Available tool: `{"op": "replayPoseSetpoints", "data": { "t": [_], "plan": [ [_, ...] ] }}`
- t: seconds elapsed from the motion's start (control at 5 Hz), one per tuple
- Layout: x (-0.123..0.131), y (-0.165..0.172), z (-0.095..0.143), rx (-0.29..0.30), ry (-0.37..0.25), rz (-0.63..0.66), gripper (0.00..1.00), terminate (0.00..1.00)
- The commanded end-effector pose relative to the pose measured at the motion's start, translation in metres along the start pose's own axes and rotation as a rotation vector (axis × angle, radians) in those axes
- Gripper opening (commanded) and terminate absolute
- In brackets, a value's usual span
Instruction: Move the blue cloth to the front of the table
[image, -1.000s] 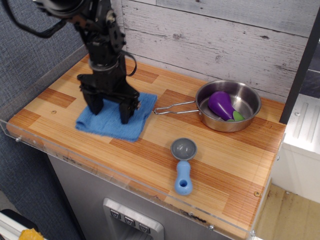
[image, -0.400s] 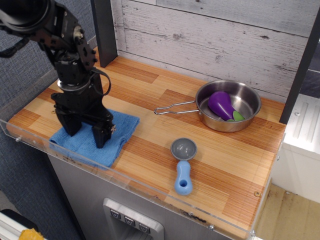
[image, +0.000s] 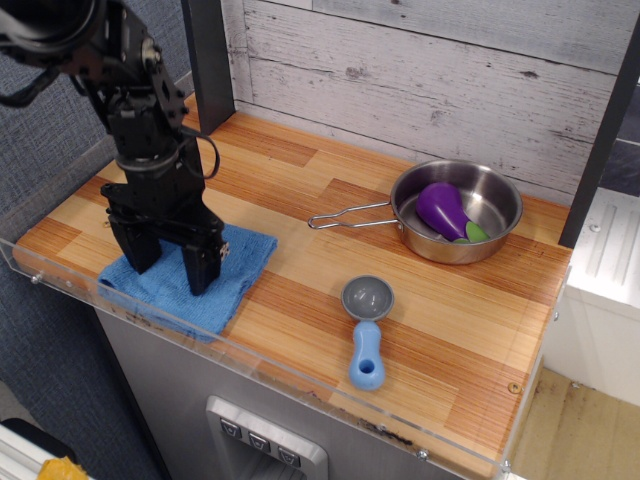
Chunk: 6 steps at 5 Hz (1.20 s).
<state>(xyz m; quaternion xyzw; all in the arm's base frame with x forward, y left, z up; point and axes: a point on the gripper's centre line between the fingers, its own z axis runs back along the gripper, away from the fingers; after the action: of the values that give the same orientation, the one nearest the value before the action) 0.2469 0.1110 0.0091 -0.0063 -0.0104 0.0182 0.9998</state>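
Striped wood table (image: 300, 300) fills my view, its clear rim nearest me. At about 8 o'clock the blue cloth (image: 225, 280) lies against that front edge. My gripper (image: 168, 262) stands upright over it, jaws spread wide, tips on the cloth. The black arm rises toward 11 o'clock.

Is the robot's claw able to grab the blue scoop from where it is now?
Not without moving first. The gripper stands open over the blue cloth, and the blue-handled scoop lies alone to its right on the table, with only bare wood between them.
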Motion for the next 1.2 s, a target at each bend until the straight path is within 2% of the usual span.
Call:
{"op": "replayPoseSetpoints", "data": {
  "t": [0.0,0.4,0.6,0.8,1.0],
  "plan": [
    [0.036,-0.009,0.057,-0.011,-0.118,-0.048,1.00,0.00],
    [0.022,-0.014,0.097,-0.019,-0.129,-0.071,1.00,0.00],
    [0.023,-0.010,0.103,-0.029,-0.109,-0.074,1.00,0.00],
    [0.025,-0.008,0.104,-0.001,-0.059,-0.070,1.00,0.00],
    [0.025,-0.008,0.104,-0.001,-0.059,-0.070,1.00,0.00]
  ]
}}
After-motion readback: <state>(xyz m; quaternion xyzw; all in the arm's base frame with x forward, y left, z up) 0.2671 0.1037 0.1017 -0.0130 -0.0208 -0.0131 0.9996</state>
